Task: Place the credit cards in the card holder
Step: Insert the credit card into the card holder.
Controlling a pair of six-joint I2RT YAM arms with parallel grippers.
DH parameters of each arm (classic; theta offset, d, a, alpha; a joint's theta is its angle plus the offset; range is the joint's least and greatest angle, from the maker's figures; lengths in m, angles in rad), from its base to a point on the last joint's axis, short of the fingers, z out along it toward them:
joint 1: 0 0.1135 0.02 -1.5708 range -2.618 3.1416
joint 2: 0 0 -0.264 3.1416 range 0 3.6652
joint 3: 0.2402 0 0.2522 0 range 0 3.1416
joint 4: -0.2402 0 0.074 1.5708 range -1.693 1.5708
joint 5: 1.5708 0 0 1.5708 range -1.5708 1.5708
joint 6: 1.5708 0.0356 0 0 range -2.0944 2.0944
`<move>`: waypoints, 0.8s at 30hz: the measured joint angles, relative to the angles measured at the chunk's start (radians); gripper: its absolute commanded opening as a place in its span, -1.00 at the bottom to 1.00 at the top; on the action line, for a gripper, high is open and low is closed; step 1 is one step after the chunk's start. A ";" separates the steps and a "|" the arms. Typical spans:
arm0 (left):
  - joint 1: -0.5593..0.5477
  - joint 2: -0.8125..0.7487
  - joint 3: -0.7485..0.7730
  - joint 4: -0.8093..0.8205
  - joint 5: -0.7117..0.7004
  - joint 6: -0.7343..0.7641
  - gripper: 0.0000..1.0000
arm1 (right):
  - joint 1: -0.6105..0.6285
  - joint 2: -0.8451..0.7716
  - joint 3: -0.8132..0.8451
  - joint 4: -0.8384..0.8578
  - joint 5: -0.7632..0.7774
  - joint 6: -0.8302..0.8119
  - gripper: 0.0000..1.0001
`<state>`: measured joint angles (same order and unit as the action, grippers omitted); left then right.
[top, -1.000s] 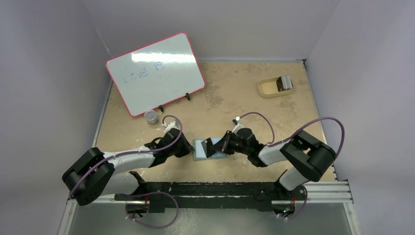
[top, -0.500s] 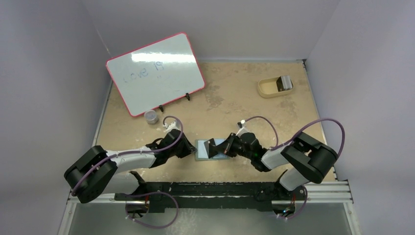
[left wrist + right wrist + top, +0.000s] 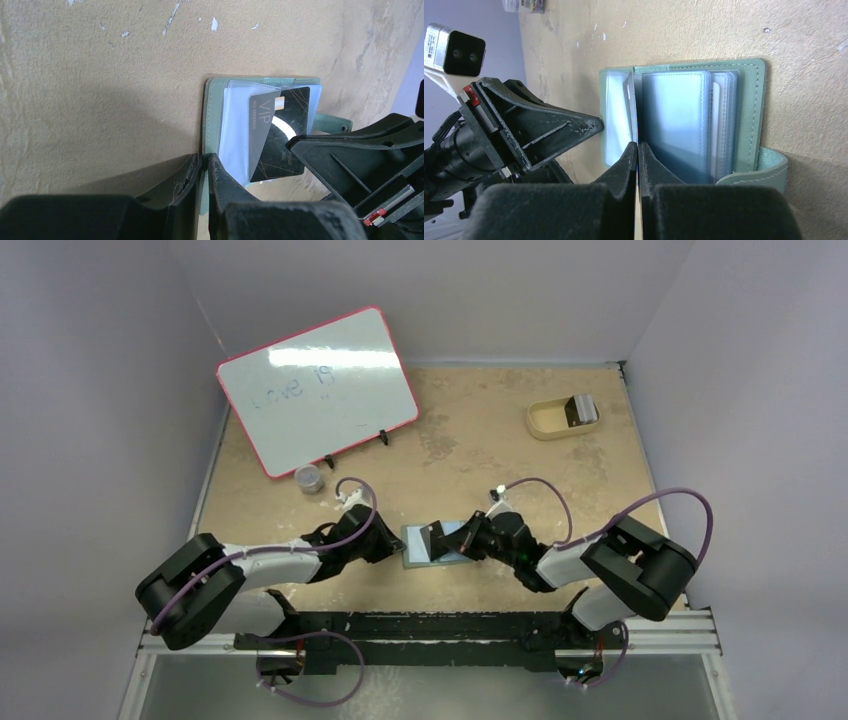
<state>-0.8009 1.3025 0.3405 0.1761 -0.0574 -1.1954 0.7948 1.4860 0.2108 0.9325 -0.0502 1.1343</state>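
Note:
The card holder lies open on the table between my two grippers, with a grey-green cover and pale blue clear sleeves. My left gripper is shut on the edge of the holder's left cover. My right gripper is shut on a black credit card with gold lines and "VIP" print. The card stands on edge among the sleeves, and its left part lies under a clear sleeve. Another card rests in the tan tray. In the top view, my left gripper is at the holder's left and my right gripper is over its right part.
A tan rounded tray sits at the far right. A red-framed whiteboard stands at the far left, with a small jar in front of it. The holder's strap sticks out on the right side.
Both grippers and the card holder have shifted slightly to the right. The grips are unchanged.

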 measured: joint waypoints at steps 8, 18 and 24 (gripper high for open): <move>-0.006 0.003 0.000 0.001 -0.011 -0.010 -0.81 | 0.007 -0.030 -0.004 -0.019 0.036 0.008 -1.00; -0.008 0.016 0.000 0.019 -0.006 -0.026 -0.81 | 0.009 -0.071 -0.015 -0.045 0.071 0.010 -1.00; -0.008 0.016 0.000 0.019 -0.006 -0.028 -0.81 | 0.023 0.002 -0.013 0.010 0.080 0.026 -1.00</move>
<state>-0.8085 1.3182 0.3401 0.1947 -0.0635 -1.2232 0.8173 1.4879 0.1974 0.9428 0.0299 1.1599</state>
